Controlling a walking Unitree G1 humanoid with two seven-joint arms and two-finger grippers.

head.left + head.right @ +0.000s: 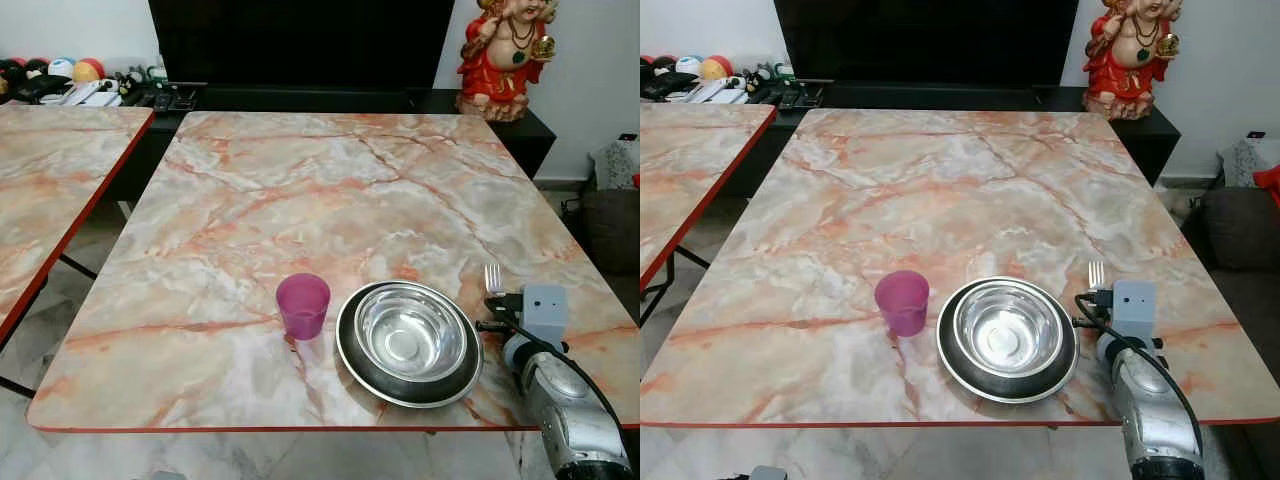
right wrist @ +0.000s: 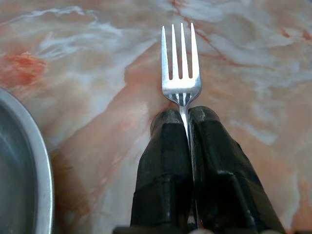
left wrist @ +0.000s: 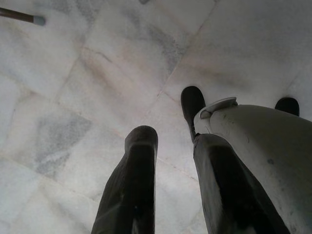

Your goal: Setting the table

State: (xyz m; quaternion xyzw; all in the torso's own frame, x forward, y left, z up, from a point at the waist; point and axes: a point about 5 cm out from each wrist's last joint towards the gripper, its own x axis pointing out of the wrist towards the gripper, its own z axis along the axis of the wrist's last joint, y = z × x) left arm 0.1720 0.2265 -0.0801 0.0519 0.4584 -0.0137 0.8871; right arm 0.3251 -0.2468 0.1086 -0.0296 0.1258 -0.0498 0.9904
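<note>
A steel bowl (image 1: 415, 335) rests in a dark-rimmed plate (image 1: 352, 362) near the front edge of the marble table (image 1: 300, 200). A purple cup (image 1: 302, 305) stands upright just left of the plate. My right gripper (image 2: 186, 117) is shut on a silver fork (image 2: 181, 63), whose tines (image 1: 493, 277) point away over the table, right of the plate. The fork is low over the tabletop; contact cannot be told. My left gripper (image 3: 170, 117) hangs open above the pale floor tiles, beside my own leg.
A second marble table (image 1: 50, 190) stands at the left with a gap between. A dark low cabinet (image 1: 300, 100) with a red statue (image 1: 505, 55) and clutter lines the far wall. A dark seat (image 1: 1240, 240) sits at the right.
</note>
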